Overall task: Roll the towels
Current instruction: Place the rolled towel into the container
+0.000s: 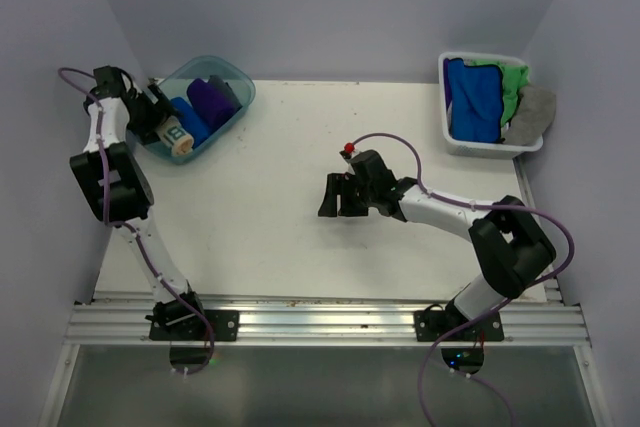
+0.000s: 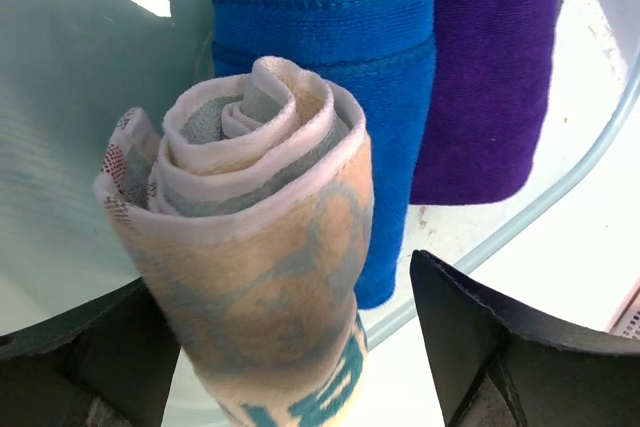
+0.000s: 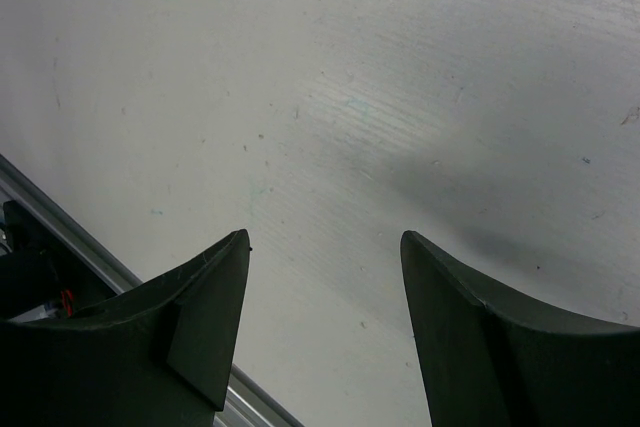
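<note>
A rolled cream towel with teal lettering (image 2: 260, 247) stands in the teal tub, next to a rolled royal blue towel (image 2: 340, 37) and a rolled purple towel (image 2: 490, 67). My left gripper (image 2: 280, 277) straddles the cream roll with its jaws apart; the right finger (image 2: 470, 337) stands clear of the cloth. In the top view the cream roll (image 1: 178, 135), blue roll (image 1: 190, 117) and purple roll (image 1: 212, 97) lie in the tub by my left gripper (image 1: 160, 123). My right gripper (image 1: 340, 197) is open and empty over the bare table (image 3: 325, 237).
The translucent teal tub (image 1: 240, 87) sits at the back left. A white basket (image 1: 480, 149) at the back right holds loose blue (image 1: 470, 97), green (image 1: 515, 82) and grey (image 1: 532, 112) towels. A metal rail (image 1: 320, 322) runs along the near edge.
</note>
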